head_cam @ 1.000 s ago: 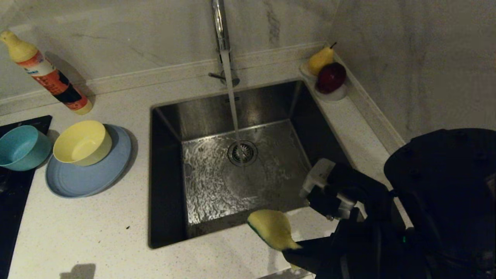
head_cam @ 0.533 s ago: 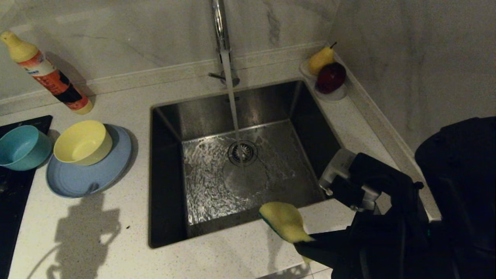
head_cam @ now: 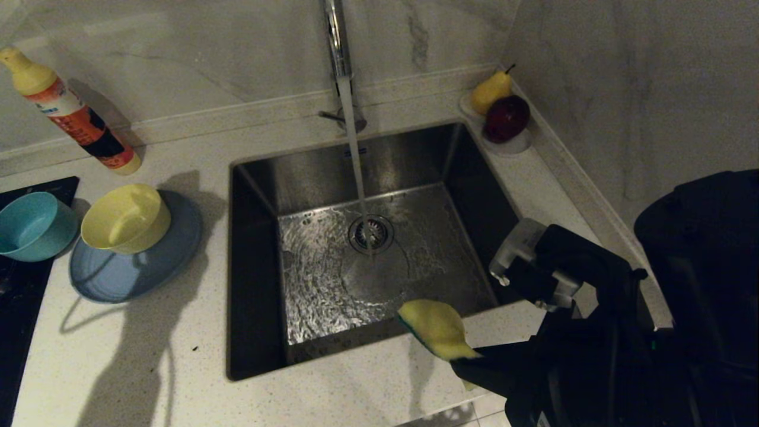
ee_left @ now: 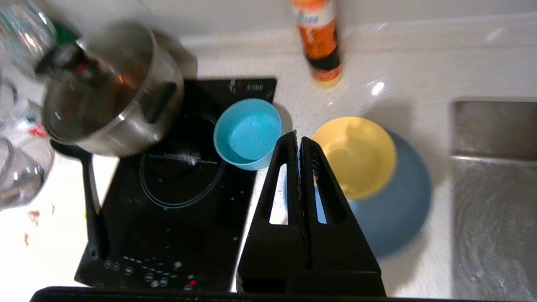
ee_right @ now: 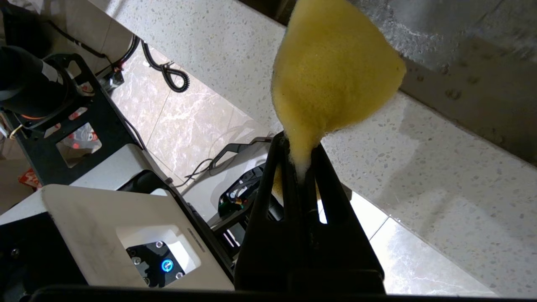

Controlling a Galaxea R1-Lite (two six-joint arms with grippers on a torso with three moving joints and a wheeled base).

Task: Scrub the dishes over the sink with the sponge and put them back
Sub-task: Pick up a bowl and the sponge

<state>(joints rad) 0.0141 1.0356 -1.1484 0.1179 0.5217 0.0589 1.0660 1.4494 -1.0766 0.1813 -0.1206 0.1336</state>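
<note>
Pinching one sponge point(head_cam: 437, 329) at the sink's point(head_cam: 255, 356) near rim, right gripper point(ee_right: 300, 153); left gripper point(ee_left: 298, 140) closed, empty, above two bowls and one plate point(head_cam: 118, 276).

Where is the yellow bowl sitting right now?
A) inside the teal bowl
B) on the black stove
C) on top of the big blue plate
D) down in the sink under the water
C: in the head view the yellow bowl sits on the blue plate, on the counter beside the sink, with the teal bowl apart on its other side.
</note>
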